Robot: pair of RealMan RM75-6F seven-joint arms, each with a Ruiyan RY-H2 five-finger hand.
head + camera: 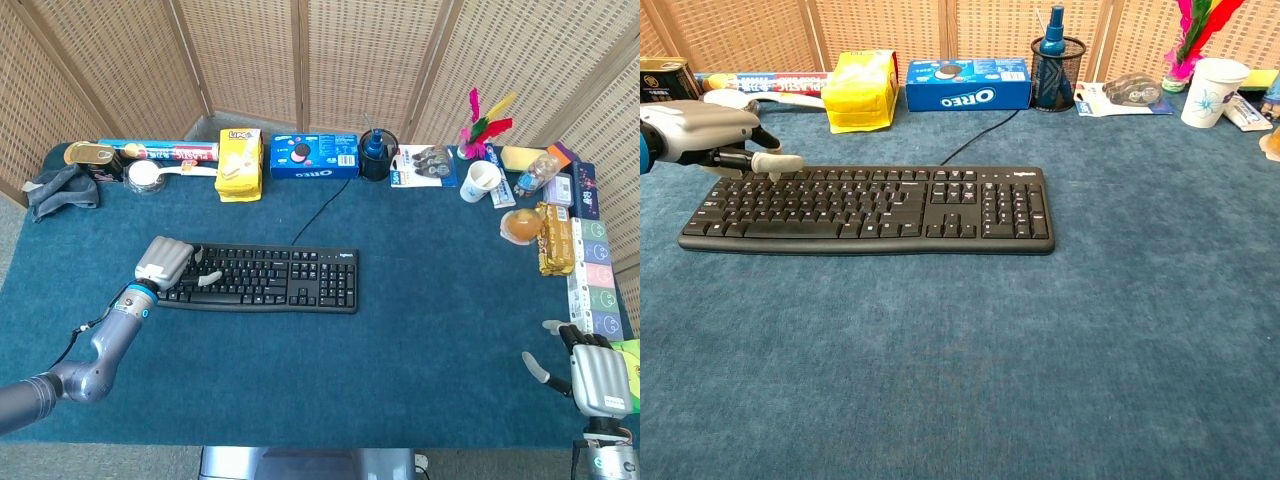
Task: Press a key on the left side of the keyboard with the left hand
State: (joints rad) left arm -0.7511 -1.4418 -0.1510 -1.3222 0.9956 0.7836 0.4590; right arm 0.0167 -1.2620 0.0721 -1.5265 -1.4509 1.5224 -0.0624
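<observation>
A black keyboard (262, 277) (870, 204) lies in the middle-left of the blue table. My left hand (167, 264) (712, 133) is over the keyboard's left end and holds nothing. Its fingers point toward the far edge, and its thumb (777, 163) sticks out to the right above the upper key rows. Whether any fingertip touches a key cannot be made out. My right hand (592, 374) hovers near the table's front right corner, fingers apart and empty; the chest view does not show it.
Along the back edge stand a yellow packet (239, 163), a blue Oreo box (314, 156), a black pen cup (378, 155) and a white paper cup (480, 181). The keyboard's cable (320, 212) runs back toward the Oreo box. Snack packs (585, 262) line the right edge.
</observation>
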